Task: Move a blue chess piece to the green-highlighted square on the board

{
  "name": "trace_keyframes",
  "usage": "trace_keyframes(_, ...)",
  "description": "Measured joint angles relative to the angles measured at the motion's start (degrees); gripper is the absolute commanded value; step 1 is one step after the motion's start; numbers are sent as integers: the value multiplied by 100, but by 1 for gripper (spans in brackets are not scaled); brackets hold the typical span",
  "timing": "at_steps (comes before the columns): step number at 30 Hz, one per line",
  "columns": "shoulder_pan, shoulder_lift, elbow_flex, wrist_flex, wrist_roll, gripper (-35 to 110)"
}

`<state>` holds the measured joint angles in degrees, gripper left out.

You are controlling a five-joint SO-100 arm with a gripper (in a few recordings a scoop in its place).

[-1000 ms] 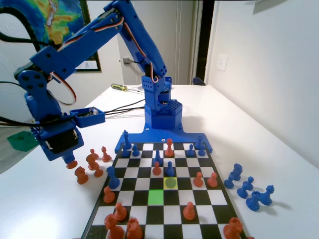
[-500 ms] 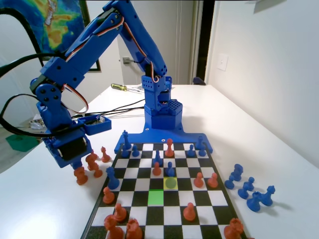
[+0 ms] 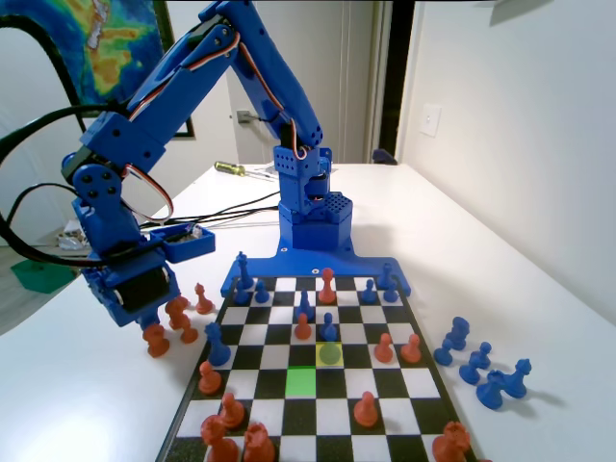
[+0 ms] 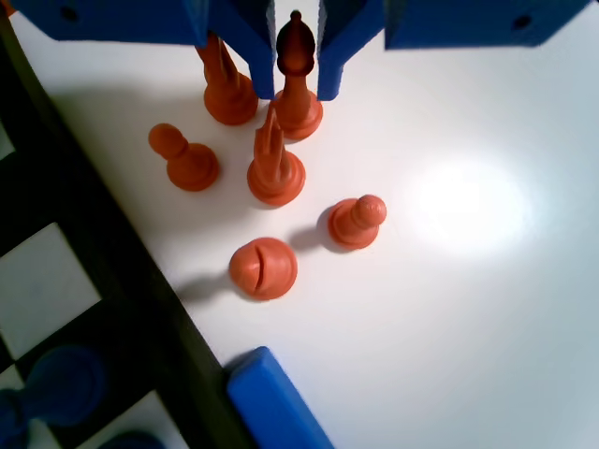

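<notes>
Blue arm reaches down off the board's left side in the fixed view, its gripper [image 3: 154, 313] low over a cluster of red pieces [image 3: 178, 318] on the white table [image 3: 87, 385]. On the board [image 3: 306, 423] one green square [image 3: 300, 381] lies bare near the middle; a yellow square [image 3: 330, 353] sits diagonally up and to the right of it, with a blue pawn [image 3: 329, 329] just behind. More blue pieces [image 3: 476, 366] stand off the board's right edge.

Wrist view — the gripper [image 4: 297, 84] hangs from the top edge with its jaws set slightly apart on either side of a tall red piece [image 4: 296, 89]; whether they touch it I cannot tell. Five more red pieces [image 4: 276, 173] stand around it on the table — all upright. The board's dark rim [image 4: 140, 309] runs along the left.
</notes>
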<state>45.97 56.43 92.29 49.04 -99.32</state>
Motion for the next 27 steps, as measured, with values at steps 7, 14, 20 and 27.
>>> trace_keyframes(7, 0, 9, 0, 281, -255, 13)
trace_keyframes(14, -62, 308, -457, 1336, -431, 13)
trace_keyframes(20, -229, 782, -1362, 2777, -536, 13)
trace_keyframes(27, -835, 1468, -1969, 4078, -580, 11)
